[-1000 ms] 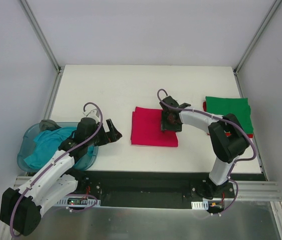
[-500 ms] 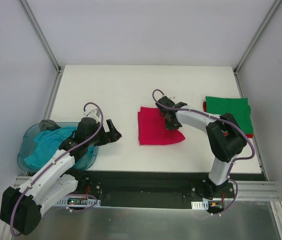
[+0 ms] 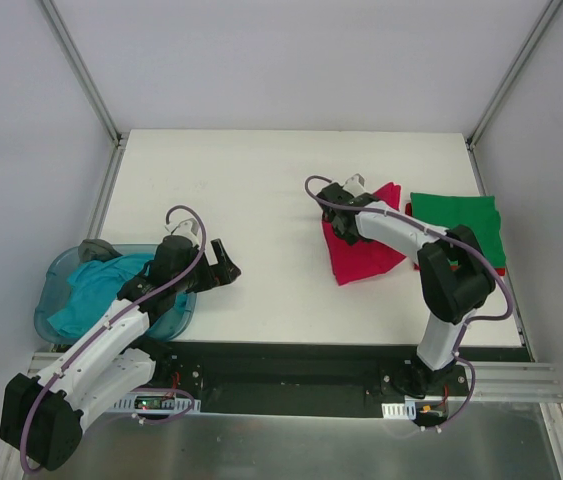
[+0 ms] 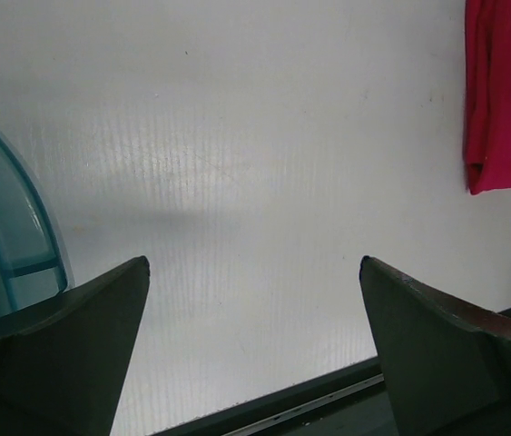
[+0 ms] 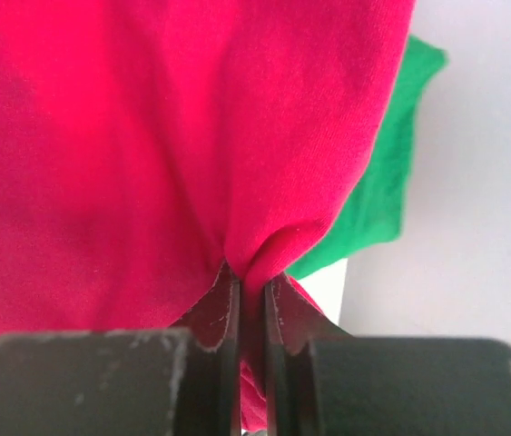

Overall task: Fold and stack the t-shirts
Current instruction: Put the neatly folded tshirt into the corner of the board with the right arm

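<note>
The right gripper (image 5: 252, 283) pinches the crumpled red shirt (image 3: 366, 252) right of centre, just beside the green shirt (image 3: 456, 215); the left gripper (image 4: 253, 265) is spread near the tub (image 3: 45, 296) holding the teal shirt (image 3: 91, 285), lower left

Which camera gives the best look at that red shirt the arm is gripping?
The top external view: it shows nearly all of the red shirt, bunched up beside the green shirt. The right wrist view shows only a close-up of cloth pinched in the right tool. The left wrist view catches just one edge.
</note>
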`<move>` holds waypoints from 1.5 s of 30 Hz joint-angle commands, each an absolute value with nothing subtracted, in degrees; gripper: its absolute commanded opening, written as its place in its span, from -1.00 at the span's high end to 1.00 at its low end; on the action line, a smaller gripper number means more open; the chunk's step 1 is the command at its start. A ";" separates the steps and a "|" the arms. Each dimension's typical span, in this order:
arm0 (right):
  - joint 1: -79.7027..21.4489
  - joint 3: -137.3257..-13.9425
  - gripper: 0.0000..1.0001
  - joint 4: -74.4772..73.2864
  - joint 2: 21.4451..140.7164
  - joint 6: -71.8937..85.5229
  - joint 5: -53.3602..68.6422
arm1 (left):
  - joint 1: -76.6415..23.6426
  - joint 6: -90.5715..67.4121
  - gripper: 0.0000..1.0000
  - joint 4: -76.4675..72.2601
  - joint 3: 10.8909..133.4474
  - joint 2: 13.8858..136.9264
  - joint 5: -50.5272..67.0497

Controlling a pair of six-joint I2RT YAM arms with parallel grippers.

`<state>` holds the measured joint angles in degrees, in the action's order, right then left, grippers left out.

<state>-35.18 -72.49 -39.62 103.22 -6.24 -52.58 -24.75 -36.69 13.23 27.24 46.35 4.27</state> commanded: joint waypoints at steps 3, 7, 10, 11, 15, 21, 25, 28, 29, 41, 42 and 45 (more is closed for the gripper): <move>-32.26 -74.62 0.99 -40.08 98.97 -17.04 -66.97 | -24.79 -35.16 -0.98 14.24 27.95 45.53 1.85; -30.50 -73.57 0.99 -37.88 95.81 -20.12 -67.50 | -24.79 -35.07 -0.98 14.50 28.12 45.44 1.50; -29.62 -73.48 0.99 -36.74 93.35 -22.32 -66.71 | -24.79 -34.98 -0.98 14.50 28.13 45.53 1.32; -29.36 -73.39 0.99 -36.22 92.90 -23.80 -67.23 | -24.79 -34.98 -0.98 14.59 28.13 45.53 1.14; -28.92 -73.65 0.99 -35.16 91.15 -26.45 -67.24 | -24.79 -34.98 -0.98 14.68 28.13 45.88 1.23; -28.21 -74.88 0.99 -35.94 89.83 -27.33 -67.94 | -24.79 -35.33 -0.98 14.59 28.39 47.02 1.76; -28.04 -77.07 0.99 -38.32 88.86 -27.07 -67.24 | -24.79 -35.25 -0.98 14.68 28.39 47.20 1.85; -27.86 -78.66 0.99 -39.55 88.07 -27.07 -66.71 | -24.79 -35.24 -0.98 14.59 28.39 46.93 1.93; -27.86 -79.18 0.99 -39.99 87.72 -26.90 -66.36 | -24.79 -35.24 -0.98 14.59 28.39 46.85 1.93; -25.49 -83.58 0.99 -43.42 84.46 -24.70 -59.95 | -24.79 -35.33 -0.98 14.59 28.30 46.32 2.02; -25.31 -83.58 0.99 -43.50 84.38 -24.70 -59.25 | -24.79 -35.33 -0.98 14.59 28.21 46.32 1.93; -23.91 -83.50 0.99 -43.68 84.90 -24.43 -58.45 | -24.79 -35.42 -0.98 14.59 28.30 46.41 2.02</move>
<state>-25.39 -81.23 -42.09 86.87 -25.04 -58.94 -24.75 -36.60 13.23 27.40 46.81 2.68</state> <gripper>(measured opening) 0.069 0.990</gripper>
